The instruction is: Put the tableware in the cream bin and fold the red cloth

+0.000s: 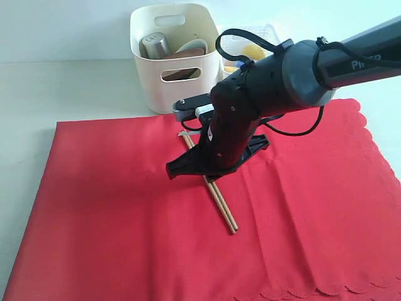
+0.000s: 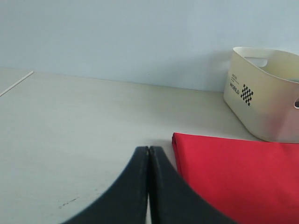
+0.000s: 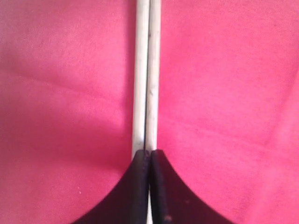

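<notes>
R claw (image 3: 148,153) pressed together, tips down on chopsticks (image 1: 222,210) lying in middle of cloth (image 1: 113,219); can't tell if I'm pinching them. L claw (image 2: 148,149) also pressed together, over bare surface (image 2: 70,140) by cloth corner. Cream bin (image 1: 150,81) at surface's far edge w/ cup (image 1: 155,45) & bowl (image 1: 191,47) inside.

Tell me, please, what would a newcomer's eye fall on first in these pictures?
The big red cloth spread flat over the table dominates. At its middle, the right gripper is closed with its tips at the pair of light wooden chopsticks lying on it. Behind the cloth stands the cream bin, holding a steel cup and a pale bowl.
</notes>
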Motion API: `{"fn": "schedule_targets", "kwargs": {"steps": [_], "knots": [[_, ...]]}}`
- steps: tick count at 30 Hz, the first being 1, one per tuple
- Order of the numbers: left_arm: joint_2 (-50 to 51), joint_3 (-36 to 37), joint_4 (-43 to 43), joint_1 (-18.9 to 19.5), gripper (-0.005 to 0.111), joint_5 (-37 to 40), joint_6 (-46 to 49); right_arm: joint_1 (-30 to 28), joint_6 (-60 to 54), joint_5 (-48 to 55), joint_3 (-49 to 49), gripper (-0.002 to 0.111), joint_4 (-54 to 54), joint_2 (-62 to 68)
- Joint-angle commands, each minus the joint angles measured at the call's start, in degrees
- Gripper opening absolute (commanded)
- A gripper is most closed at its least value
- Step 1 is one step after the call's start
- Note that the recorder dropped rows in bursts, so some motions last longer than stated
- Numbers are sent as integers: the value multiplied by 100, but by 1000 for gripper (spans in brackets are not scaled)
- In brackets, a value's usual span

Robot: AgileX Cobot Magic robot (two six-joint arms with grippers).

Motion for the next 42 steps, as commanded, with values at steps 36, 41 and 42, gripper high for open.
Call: {"fn": "schedule_targets", "kwargs": {"steps": [36, 41, 42], "knots": [[-31, -19, -34, -37, 2, -69, 1, 8, -1025, 534, -22, 9, -196, -4], [-31, -19, -34, -37, 2, -69, 1, 8, -1651, 582, -22, 0, -196, -4], [-31, -19, -34, -37, 2, -69, 1, 8, -1663, 606, -22, 0, -196, -4]]}}
